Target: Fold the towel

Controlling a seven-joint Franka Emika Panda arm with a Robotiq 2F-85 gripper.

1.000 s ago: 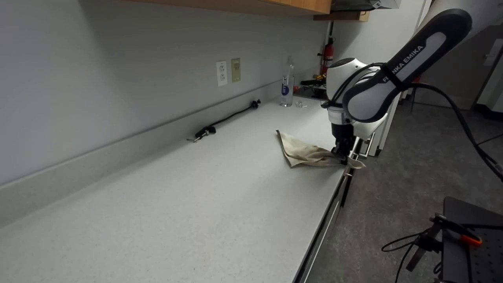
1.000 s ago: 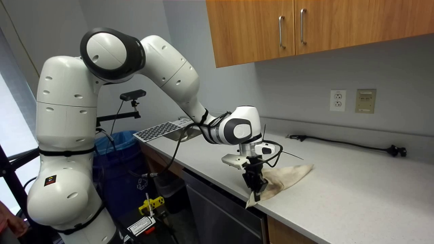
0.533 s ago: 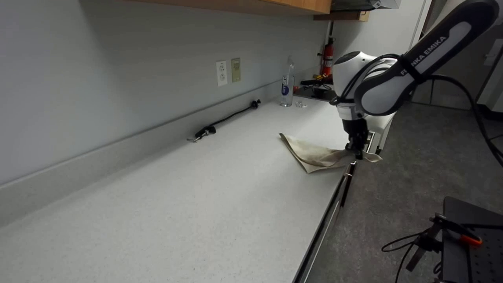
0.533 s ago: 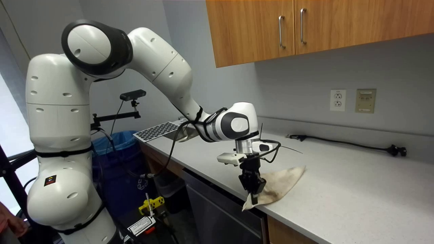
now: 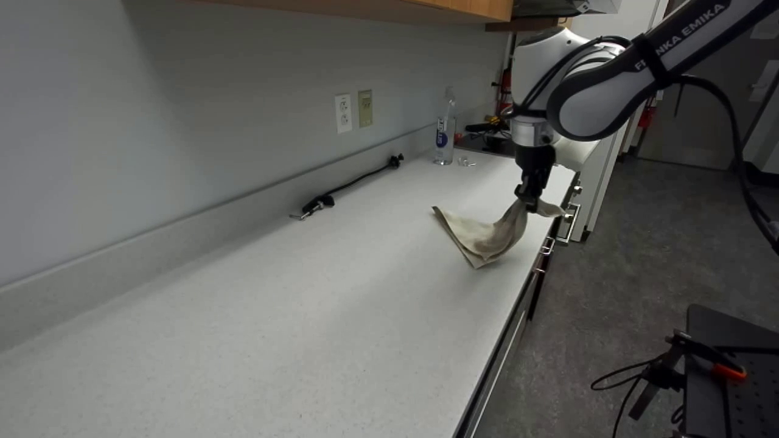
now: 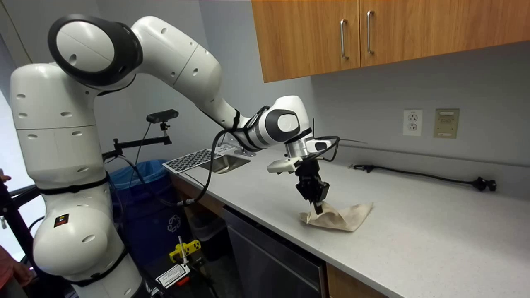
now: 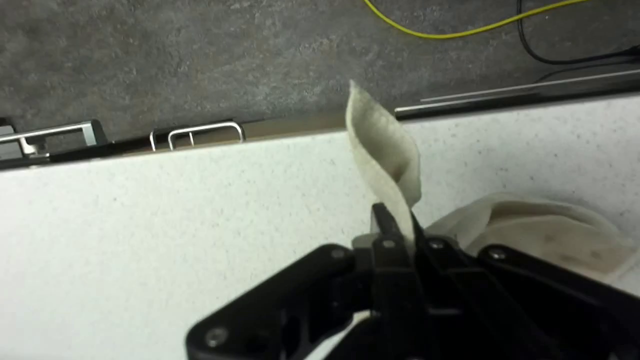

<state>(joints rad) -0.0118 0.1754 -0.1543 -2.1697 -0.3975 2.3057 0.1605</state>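
Gripper (image 7: 400, 221) clamped on towel (image 5: 487, 239), gathered end raised, rest lying on counter (image 5: 274, 316); grip looks bunched, so carrying it over may drag or crumple the lower part instead of folding flat.

White-and-black robot arm (image 5: 599, 109): "FRANKA EMIKA", partly covered, and yellow warning triangle (image 6: 62, 218); clear plastic bottle (image 5: 443, 131) pictured left of it: "smart"; blue plastic bin (image 6: 145, 231) behind it: recycling symbol (image 6: 174, 223).

Soft shadow across dim wall (image 6: 360, 111)
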